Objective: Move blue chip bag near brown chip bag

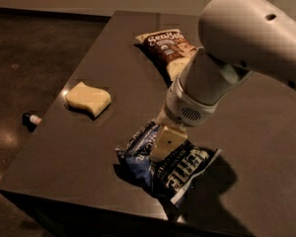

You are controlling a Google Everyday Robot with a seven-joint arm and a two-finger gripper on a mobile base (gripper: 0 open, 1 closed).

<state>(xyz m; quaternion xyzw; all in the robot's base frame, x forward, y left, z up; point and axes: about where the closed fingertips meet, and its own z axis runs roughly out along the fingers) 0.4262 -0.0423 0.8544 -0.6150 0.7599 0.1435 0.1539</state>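
Note:
The blue chip bag (180,169) lies crumpled near the table's front edge, dark navy with white block lettering. My gripper (166,143) comes down from the big white arm (246,33) and rests on the bag's upper left part. The brown chip bag (168,46) lies at the far side of the table, dark brown on top with white cursive lettering. Its cream lower end is partly hidden behind my arm. The two bags are well apart.
A pale yellow wavy sponge-like block (89,98) lies on the left of the dark table (113,147). A small bottle (31,118) lies on the floor left of the table. The table's front edge is just below the blue bag.

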